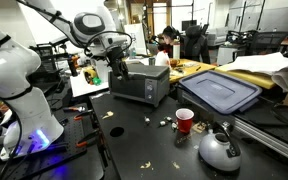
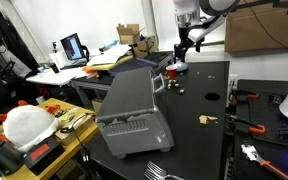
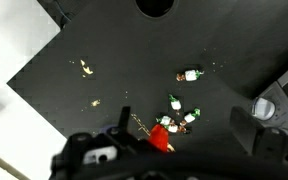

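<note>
Toaster oven up front, untouched. Gripper hovering over red item & small sweets, jaws apart, empty. Nothing picked yet; descent + grasp left.

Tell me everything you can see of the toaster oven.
The toaster oven is a boxy silver-grey appliance, metal by its look, with a dark front and what look like slots on one face in an exterior view. It stands upright on the black table, crumbs scattered nearby. Its top is bare; the gripper hangs apart from it.
</note>
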Controlling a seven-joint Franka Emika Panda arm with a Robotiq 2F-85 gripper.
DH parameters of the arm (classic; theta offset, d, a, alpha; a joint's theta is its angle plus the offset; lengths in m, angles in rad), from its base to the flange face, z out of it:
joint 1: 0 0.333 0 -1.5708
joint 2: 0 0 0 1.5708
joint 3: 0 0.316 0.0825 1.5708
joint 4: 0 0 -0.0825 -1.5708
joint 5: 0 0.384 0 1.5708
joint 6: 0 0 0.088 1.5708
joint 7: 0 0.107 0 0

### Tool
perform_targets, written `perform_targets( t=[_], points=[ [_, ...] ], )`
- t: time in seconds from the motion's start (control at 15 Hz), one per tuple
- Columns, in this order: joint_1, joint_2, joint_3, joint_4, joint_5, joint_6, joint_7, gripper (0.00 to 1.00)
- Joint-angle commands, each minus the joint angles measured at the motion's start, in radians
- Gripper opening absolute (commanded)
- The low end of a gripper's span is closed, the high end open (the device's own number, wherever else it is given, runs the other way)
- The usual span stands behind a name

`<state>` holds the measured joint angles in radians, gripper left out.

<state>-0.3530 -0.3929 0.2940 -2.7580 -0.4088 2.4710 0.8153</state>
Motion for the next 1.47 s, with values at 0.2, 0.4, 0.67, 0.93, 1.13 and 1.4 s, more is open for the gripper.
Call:
perform_targets(
  t=[0.2, 0.4, 0.67, 0.93, 1.13, 1.4],
  points=[
    [0.049, 0.187, -0.085, 0.093, -0.028, -0.075, 0.121, 1.0],
    [0.079, 0.263, -0.145, 0.141, -0.02, -0.1, 0.152, 1.0],
    [0.128, 0.348, -0.233, 0.204, 0.011, -0.118, 0.178, 1.0],
    [0.175, 0.415, -0.303, 0.252, 0.09, -0.118, 0.183, 1.0],
    [0.202, 0.455, -0.337, 0.278, 0.156, -0.106, 0.186, 1.0],
    [0.235, 0.501, -0.365, 0.3, 0.199, -0.053, 0.19, 1.0]
  ],
)
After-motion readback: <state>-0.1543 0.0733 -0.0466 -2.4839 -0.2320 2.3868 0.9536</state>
